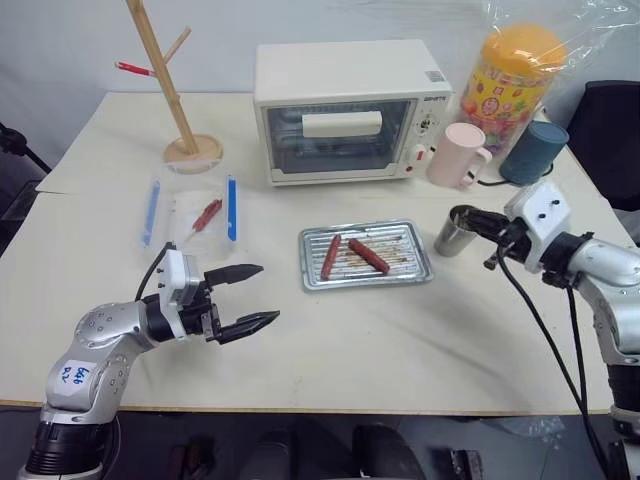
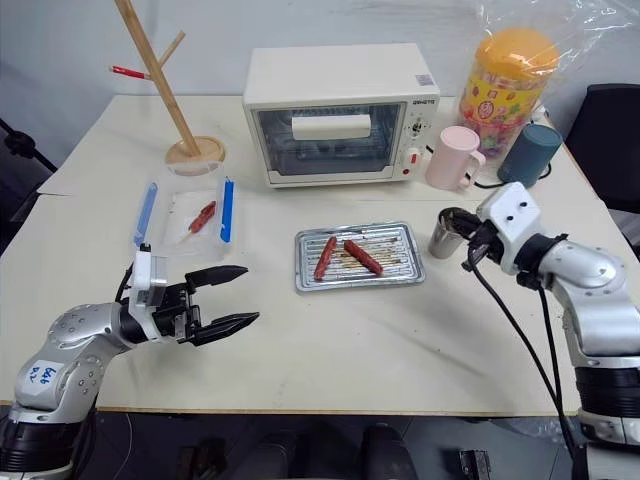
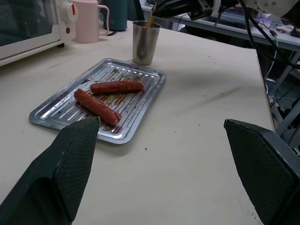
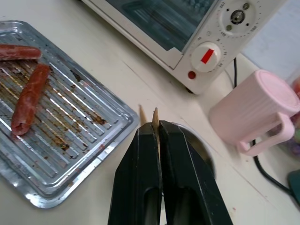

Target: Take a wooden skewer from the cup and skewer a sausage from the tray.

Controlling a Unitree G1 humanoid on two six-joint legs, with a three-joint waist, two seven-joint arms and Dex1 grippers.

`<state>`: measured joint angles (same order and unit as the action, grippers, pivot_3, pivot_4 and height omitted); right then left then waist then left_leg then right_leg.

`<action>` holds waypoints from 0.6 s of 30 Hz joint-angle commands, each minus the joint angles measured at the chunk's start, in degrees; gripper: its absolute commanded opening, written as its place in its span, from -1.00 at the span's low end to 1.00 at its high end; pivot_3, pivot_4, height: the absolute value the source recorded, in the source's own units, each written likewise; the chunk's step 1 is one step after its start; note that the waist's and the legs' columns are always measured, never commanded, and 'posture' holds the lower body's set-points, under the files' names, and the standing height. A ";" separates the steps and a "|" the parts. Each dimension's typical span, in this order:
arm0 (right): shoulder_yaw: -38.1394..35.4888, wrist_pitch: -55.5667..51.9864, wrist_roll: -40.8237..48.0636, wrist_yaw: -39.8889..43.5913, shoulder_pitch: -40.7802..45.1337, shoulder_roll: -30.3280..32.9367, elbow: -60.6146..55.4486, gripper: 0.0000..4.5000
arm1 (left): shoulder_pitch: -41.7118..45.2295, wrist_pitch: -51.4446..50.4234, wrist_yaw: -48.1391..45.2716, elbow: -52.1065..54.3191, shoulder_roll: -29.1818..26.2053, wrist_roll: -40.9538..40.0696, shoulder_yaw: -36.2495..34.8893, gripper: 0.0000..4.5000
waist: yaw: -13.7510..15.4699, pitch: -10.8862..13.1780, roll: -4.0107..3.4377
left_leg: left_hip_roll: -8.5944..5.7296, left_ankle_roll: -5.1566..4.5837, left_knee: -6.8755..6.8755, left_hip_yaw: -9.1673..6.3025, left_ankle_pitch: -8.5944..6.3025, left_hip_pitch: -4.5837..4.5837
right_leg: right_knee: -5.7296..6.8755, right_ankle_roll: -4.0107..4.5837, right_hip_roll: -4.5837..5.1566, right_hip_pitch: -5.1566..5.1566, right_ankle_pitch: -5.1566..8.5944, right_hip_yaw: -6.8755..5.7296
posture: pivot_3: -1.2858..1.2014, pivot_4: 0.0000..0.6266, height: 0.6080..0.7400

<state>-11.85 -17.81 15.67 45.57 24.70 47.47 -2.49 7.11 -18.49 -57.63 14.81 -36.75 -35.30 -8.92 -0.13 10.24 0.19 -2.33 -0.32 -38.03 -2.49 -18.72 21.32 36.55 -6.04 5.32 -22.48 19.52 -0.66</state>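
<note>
Above the steel cup (image 4: 199,145), the right hand (image 4: 156,129) pinches a wooden skewer (image 4: 155,117), sausages (image 1: 368,255) lying leftward; the left hand (image 1: 252,295) gapes.

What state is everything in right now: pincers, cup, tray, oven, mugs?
Left pincer: open, holding nothing.
Right pincer: shut on a wooden skewer, above the cup.
Cup: upright beside the tray.
Tray: flat on the table, two sausages lying in it.
Toaster oven: door closed.
Pink mug: upside down.
</note>
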 commanded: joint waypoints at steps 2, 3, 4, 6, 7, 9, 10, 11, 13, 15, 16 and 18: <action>-8.64 -3.99 8.69 4.32 3.89 4.47 -1.21 -0.99 | 1.48 0.07 -1.35 0.35 0.26 -1.25 0.13 1.00 | 0.04 0.00 0.00 | 0.00 0.00 0.00 -0.01 0.00 0.01 | -0.02 0.00 0.00 0.00 0.00 -0.01 | 0.03 -0.52 1.00; -10.27 -6.42 11.47 4.97 5.00 5.15 -1.55 -0.99 | 1.88 -0.68 -1.47 0.44 0.29 -1.82 0.21 1.00 | 0.04 0.00 0.00 | 0.01 0.00 0.00 -0.02 0.00 0.01 | -0.03 0.00 0.00 0.01 0.00 -0.02 | 0.03 -0.52 1.00; -11.80 -9.21 14.45 5.60 6.13 5.87 -1.93 -0.99 | 2.31 -1.41 -1.62 0.50 0.29 -2.37 0.31 1.00 | 0.04 0.00 0.00 | 0.01 0.00 0.00 -0.02 0.00 0.02 | -0.04 0.00 0.00 0.02 0.00 -0.02 | 0.03 -0.52 1.00; -14.35 -16.21 20.96 7.90 7.78 8.15 -2.99 -0.99 | 3.37 -2.55 -2.05 0.47 0.42 -3.11 0.82 1.00 | 0.05 0.01 0.00 | 0.01 -0.01 -0.01 -0.02 0.00 0.02 | -0.04 0.00 0.00 0.03 0.00 -0.03 | 0.03 -0.52 1.00; -15.54 -20.28 25.43 8.80 8.92 8.71 -3.48 -0.99 | 4.31 -2.47 -2.24 0.18 1.09 -3.17 1.43 1.00 | 0.06 0.01 -0.01 | 0.01 0.00 0.00 -0.02 0.00 0.02 | -0.03 0.00 0.01 0.03 0.00 -0.02 | 0.03 -0.52 1.00; -17.30 -26.90 32.84 7.67 11.66 8.36 -3.98 -0.99 | 5.82 -2.09 -2.27 -0.40 2.56 -3.18 2.09 1.00 | 0.09 0.01 0.00 | 0.03 -0.01 0.00 -0.05 0.00 0.02 | -0.04 0.00 0.01 0.03 0.00 -0.04 | 0.03 -0.52 1.00; -17.97 -30.17 37.00 6.03 13.04 7.15 -4.38 -0.99 | 6.92 -2.00 -1.97 -0.85 3.84 -3.50 2.24 1.00 | 0.06 0.01 0.00 | 0.02 -0.01 -0.01 -0.04 0.00 0.02 | -0.04 0.00 0.02 0.04 0.00 -0.03 | 0.03 -0.52 1.00; -18.45 -33.12 41.17 4.01 13.94 5.50 -4.99 -0.99 | 8.27 -1.66 -1.50 -1.52 5.42 -3.61 2.48 1.00 | 0.01 0.01 0.00 | 0.03 -0.01 -0.03 -0.04 0.00 0.02 | -0.04 0.00 0.01 0.05 0.00 -0.05 | 0.03 -0.52 1.00; -18.48 -37.26 48.35 0.18 14.37 1.68 -6.81 -0.99 | 11.35 -0.35 -0.91 -3.10 8.88 -3.42 3.49 1.00 | 0.02 0.02 0.02 | 0.04 0.00 -0.02 -0.04 0.00 0.01 | -0.03 0.00 0.01 0.06 0.00 -0.05 | 0.03 -0.52 1.00; -18.05 -39.30 54.11 -4.54 14.50 -2.72 -8.53 -0.99 | 14.62 0.36 0.37 -4.89 13.12 -3.92 3.88 1.00 | 0.11 0.03 0.06 | 0.05 0.00 -0.11 -0.08 0.00 0.02 | 0.00 -0.01 0.00 0.08 -0.01 -0.12 | 0.03 -0.52 1.00; -17.92 -40.09 56.70 -6.61 14.46 -4.46 -9.15 -0.99 | 16.00 0.66 1.35 -5.91 15.32 -4.29 3.60 1.00 | 0.12 0.03 0.07 | 0.04 0.00 -0.14 -0.08 0.00 0.04 | 0.00 -0.02 0.00 0.09 -0.01 -0.13 | 0.03 -0.52 1.00; -16.83 -41.26 60.49 -9.25 13.48 -7.38 -10.72 -0.99 | 18.67 2.21 1.55 -7.90 19.13 -3.64 4.80 1.00 | 0.17 0.03 0.06 | 0.00 -0.01 -0.20 -0.08 0.00 0.16 | 0.15 -0.06 0.02 0.00 -0.03 -0.13 | 0.03 -0.52 1.00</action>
<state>-28.03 -58.13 71.07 38.91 38.51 40.63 -9.98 24.24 -18.49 -56.55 7.62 -19.29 -38.17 -4.69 0.03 10.27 0.25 -2.33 -0.33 -38.24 -2.56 -18.72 21.50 36.84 -6.10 5.34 -22.49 19.49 -0.80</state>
